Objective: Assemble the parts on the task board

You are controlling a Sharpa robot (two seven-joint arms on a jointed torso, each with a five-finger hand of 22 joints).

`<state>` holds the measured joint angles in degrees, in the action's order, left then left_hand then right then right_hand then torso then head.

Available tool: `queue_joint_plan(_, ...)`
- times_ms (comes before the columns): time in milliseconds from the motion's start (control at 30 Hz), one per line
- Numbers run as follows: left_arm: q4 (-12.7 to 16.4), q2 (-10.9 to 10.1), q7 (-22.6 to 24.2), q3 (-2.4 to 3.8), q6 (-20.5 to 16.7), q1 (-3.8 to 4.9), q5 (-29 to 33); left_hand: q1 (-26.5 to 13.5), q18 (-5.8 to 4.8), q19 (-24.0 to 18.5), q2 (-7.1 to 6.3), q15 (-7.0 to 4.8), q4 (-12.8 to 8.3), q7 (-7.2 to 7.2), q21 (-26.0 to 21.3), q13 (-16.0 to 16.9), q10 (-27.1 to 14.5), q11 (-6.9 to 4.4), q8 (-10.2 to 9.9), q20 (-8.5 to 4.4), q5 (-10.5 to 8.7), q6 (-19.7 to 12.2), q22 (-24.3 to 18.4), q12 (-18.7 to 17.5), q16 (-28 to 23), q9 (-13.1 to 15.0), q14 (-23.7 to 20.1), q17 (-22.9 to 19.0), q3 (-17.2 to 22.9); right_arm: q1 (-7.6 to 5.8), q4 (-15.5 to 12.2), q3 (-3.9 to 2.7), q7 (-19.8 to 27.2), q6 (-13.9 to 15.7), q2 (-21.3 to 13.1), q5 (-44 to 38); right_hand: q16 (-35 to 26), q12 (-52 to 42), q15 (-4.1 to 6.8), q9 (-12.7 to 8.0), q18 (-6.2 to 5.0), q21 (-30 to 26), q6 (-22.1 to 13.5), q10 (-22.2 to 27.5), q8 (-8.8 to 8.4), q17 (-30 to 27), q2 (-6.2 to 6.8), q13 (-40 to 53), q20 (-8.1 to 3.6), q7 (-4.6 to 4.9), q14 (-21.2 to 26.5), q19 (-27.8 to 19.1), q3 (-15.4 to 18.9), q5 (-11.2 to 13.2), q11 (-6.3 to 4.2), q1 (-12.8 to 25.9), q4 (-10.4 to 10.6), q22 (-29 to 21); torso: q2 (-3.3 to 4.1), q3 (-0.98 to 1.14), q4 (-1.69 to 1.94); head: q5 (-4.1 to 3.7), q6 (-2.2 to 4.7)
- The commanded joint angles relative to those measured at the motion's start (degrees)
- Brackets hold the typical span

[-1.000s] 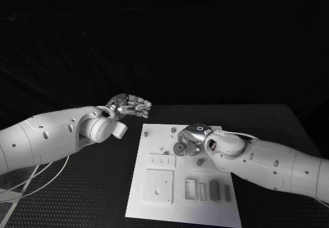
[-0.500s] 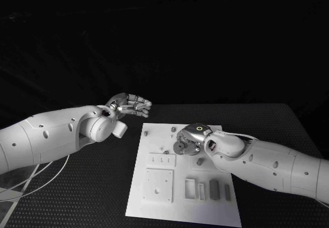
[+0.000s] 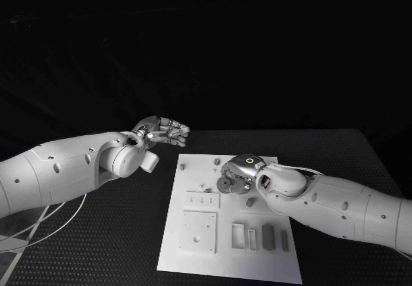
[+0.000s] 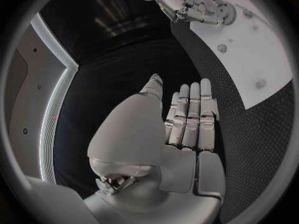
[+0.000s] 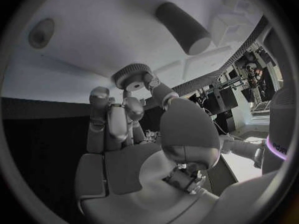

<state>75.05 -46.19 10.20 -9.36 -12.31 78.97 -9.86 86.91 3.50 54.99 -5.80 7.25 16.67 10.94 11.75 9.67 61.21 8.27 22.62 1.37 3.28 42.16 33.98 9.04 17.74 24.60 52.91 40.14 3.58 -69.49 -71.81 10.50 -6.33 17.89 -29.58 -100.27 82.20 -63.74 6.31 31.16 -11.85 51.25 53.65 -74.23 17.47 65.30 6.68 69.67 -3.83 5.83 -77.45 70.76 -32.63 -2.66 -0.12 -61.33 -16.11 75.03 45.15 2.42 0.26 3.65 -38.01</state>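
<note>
I see my right hand (image 3: 236, 174) lowered over the middle of the task board (image 3: 199, 238), its fingers (image 5: 138, 91) pinching a round toothed gear (image 5: 131, 75) against the board, while my left hand (image 3: 161, 131) hangs raised off the table (image 3: 103, 238) beyond the board's far-left corner, fingers straight, together, holding nothing.

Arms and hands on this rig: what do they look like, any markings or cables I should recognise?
Both arms are smooth white shells dotted with small dark holes. Each ends in a silver metallic hand: left hand, right hand. The right wrist carries a small glowing ring light, and a thin pale cable loops beside it. The left wrist ends in a rounded white housing.
</note>
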Motion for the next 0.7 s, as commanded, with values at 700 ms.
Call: queue_joint_plan(700, 0.07, 0.08, 0.42, 0.04, 0.64, 0.03, -0.26, -0.09, 0.80, -0.09, 0.09, 0.28, 0.02, 1.14, -0.24, 0.09, 0.19, 0.21, -0.24, 0.40, -0.35, -0.30, 0.09, -0.32, -0.29, 0.08, 0.06, 0.12, -0.35, -0.23, -1.42, 0.43, -4.65, 4.22, -0.17, -4.13, 0.39, -0.13, 0.74, 1.34, -3.15, 0.13, 2.94, -0.62, 1.04, 0.54, -1.64, 0.32, -0.17, -0.45, -0.24, -0.07, 0.56, -0.10, -0.91, -0.48, -0.64, 0.94, -0.01, -0.08, 0.00, 0.07, 0.54)
